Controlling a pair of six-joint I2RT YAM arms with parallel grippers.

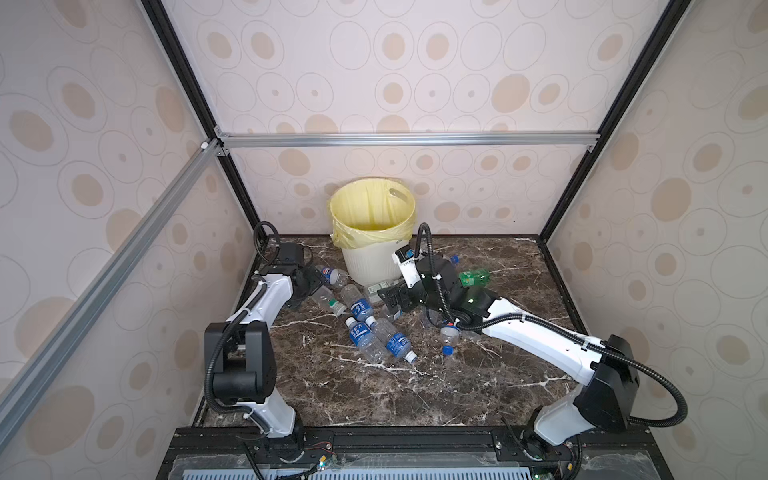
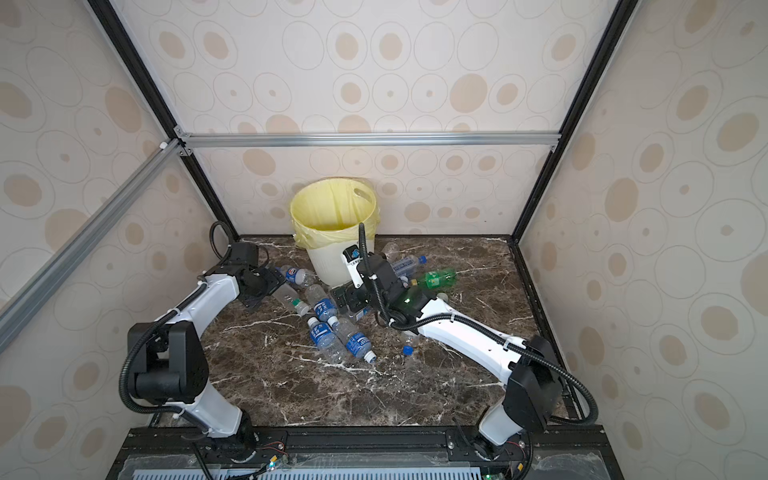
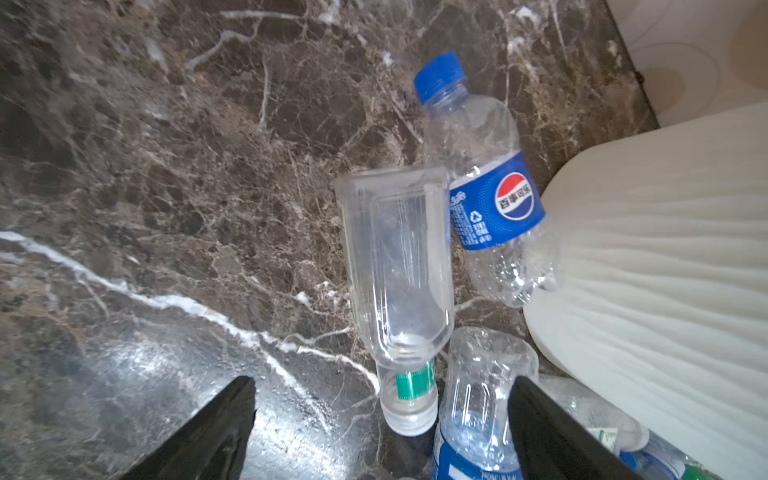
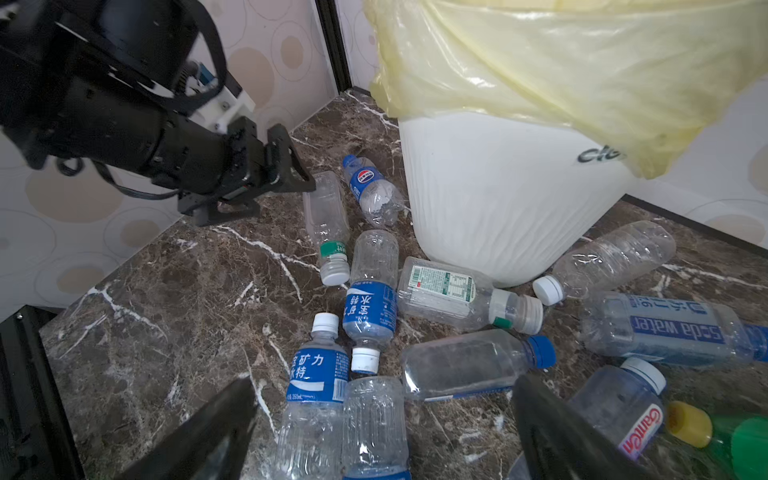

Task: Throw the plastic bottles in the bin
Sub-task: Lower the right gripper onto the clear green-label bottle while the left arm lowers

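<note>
Nearest on the dark marble table (image 1: 374, 390), well in front of the bin (image 1: 370, 262), a pair of clear bottles with blue labels and white caps (image 1: 359, 336) lies side by side. Toward the right arm's side of them a small clear bottle with a blue cap (image 1: 449, 337) lies under that arm. Closer to the bin, a third blue-labelled bottle (image 1: 360, 309) points its cap toward the pair. The right gripper (image 4: 384, 380) hangs low over this cluster just in front of the bin, its fingers wide apart with nothing clamped. Its wrist view shows a Ganten bottle (image 4: 623, 411), a square clear bottle with a blue cap (image 4: 469, 365) and a bottle with a green-and-white printed label (image 4: 446, 291), the last close to the bin's foot. The left gripper (image 3: 382, 382) is low on the bin's other side, fingers apart and holding nothing, by a clear square bottle with a green neck band (image 3: 399, 266); whether a fingertip touches it cannot be told. Beside that bottle a Pepsi bottle (image 3: 494, 203) rests with its base up against the bin's ribbed wall. On the right arm's side of the bin lie a green bottle (image 1: 473, 277) and a "soda water" bottle (image 4: 665, 328). The bin stands at the back of the table by the wall, its pale yellow bag (image 1: 374, 208) folded over the rim. Every bottle in view lies on the table outside it.
</note>
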